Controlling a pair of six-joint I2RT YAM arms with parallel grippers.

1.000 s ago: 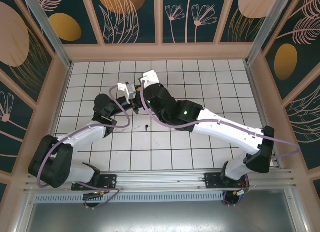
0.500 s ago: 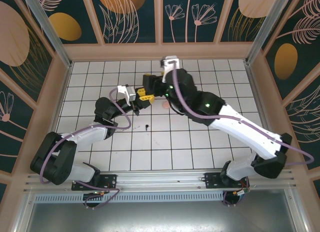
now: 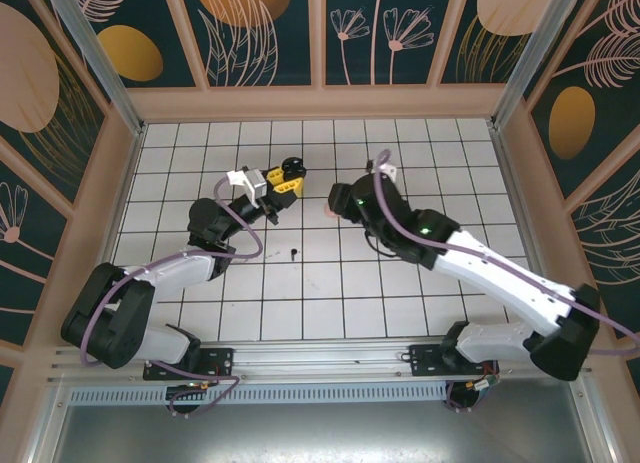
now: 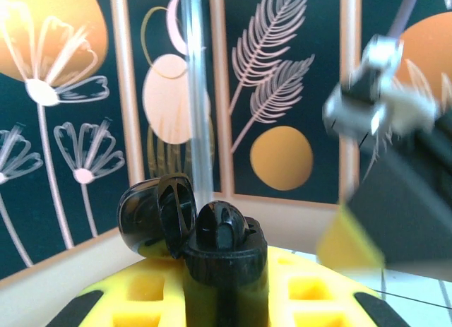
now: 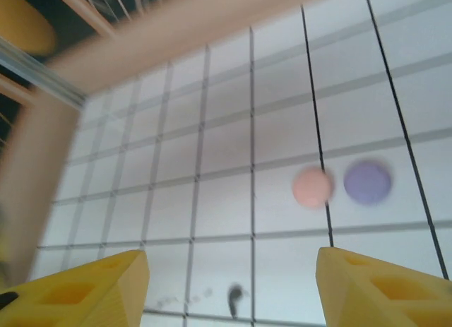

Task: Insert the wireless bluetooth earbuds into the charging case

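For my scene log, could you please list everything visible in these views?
charging case: one, black, lid open, held up off the table
earbud: one, black, lying on a tile near the table's middle
pink disc: one, pink, on the tiles
lilac disc: one, lilac, right beside the pink disc
table: one, white tiles with dark grid
left gripper: one, yellow fingers, shut on the charging case
right gripper: one, yellow fingers, open above the tiles
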